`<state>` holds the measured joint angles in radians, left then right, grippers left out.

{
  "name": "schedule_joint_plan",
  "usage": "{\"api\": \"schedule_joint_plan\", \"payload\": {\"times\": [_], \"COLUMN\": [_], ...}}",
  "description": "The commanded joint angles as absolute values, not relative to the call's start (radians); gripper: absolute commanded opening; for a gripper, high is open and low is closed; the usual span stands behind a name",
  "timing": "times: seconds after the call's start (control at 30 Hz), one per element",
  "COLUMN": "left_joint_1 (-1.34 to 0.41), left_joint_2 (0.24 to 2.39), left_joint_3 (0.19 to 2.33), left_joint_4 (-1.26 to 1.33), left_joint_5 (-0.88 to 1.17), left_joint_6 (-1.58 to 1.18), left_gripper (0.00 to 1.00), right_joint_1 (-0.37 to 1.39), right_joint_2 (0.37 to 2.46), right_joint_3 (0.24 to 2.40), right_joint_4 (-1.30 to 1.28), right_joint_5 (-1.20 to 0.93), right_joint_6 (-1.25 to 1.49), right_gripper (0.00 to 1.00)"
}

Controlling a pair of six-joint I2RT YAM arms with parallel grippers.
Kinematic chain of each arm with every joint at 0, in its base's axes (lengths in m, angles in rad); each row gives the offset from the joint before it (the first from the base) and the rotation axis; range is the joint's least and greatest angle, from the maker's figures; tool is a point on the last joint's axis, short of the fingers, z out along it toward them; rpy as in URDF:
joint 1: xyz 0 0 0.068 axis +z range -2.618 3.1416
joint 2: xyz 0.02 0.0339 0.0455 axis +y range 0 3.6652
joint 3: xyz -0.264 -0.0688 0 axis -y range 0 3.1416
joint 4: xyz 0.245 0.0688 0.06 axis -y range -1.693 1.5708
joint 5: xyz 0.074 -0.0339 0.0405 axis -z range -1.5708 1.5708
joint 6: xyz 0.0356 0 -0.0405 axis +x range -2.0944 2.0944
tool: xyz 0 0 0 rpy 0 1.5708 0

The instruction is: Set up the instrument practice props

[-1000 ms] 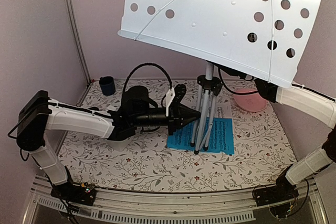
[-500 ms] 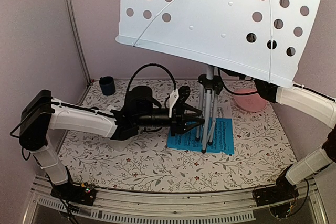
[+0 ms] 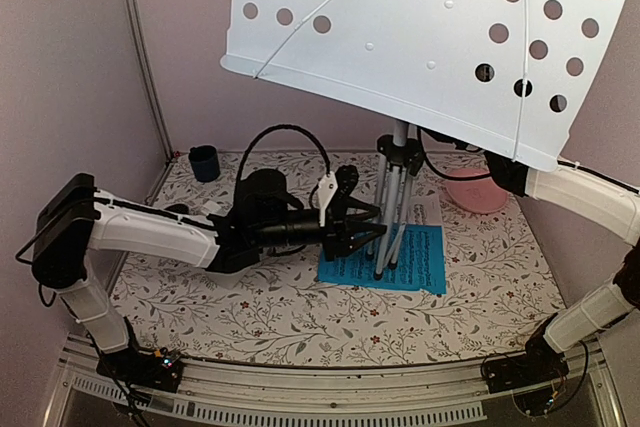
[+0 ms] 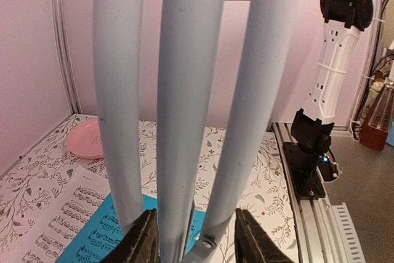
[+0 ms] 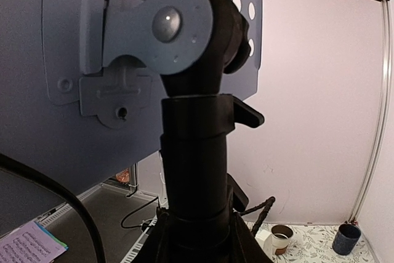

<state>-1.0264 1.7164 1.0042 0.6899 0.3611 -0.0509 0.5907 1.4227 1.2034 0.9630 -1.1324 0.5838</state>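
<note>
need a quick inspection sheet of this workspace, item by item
surface: floral table cover, lying flat
job's things: music stand upright, tripod legs hanging above the blue sheet; white sheet next to it
clutter: pink plate back right; dark blue cup back left
grippers: left gripper open around the tripod legs; right gripper shut on the stand's black post
cables: black cable looped above the left arm
surroundings: pale pink walls, metal rail at near edge

On the floral-patterned surface point(image 3: 250, 319), a dark blue cup point(image 3: 204, 162) stands at its far left corner, a pink round plate point(image 3: 472, 193) (partly hidden) toward its far right.
</note>
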Motion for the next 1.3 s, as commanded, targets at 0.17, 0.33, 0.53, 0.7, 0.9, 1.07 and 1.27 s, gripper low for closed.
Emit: {"api": "schedule_joint_plan", "payload": {"times": [0.17, 0.33, 0.53, 0.7, 0.9, 1.07, 1.27], "left_joint_1": [-0.991, -0.979, -0.982, -0.984, -0.996, -1.005, -1.024], "left_joint_2": [1.496, 1.458, 1.542, 1.603, 1.650, 1.660, 1.661], "left_joint_3": [0.747, 0.756, 0.900, 0.991, 1.031, 1.020, 0.985], "left_joint_4": [0.813, 0.762, 0.716, 0.694, 0.691, 0.715, 0.769], "left_joint_5": [0.399, 0.292, 0.286, 0.236, 0.249, 0.253, 0.293], "left_joint_6": [-0.027, -0.019, -0.018, -0.015, -0.021, -0.041, -0.046], "left_gripper": [0.46, 0.47, 0.51, 0.50, 0.50, 0.51, 0.54], "right_joint_1": [0.609, 0.610, 0.622, 0.629, 0.635, 0.637, 0.637], "right_joint_2": [1.387, 1.403, 1.413, 1.414, 1.414, 1.406, 1.403], "right_joint_3": [1.267, 1.261, 1.260, 1.256, 1.247, 1.233, 1.233], "right_joint_4": [1.033, 1.066, 1.091, 1.102, 1.113, 1.117, 1.108], "right_joint_5": [-1.002, -1.011, -1.010, -0.998, -0.984, -0.977, -0.979], "right_joint_6": [0.631, 0.656, 0.671, 0.678, 0.672, 0.664, 0.653], "right_gripper": [0.00, 0.00, 0.00, 0.00, 0.00, 0.00, 0.00]}}
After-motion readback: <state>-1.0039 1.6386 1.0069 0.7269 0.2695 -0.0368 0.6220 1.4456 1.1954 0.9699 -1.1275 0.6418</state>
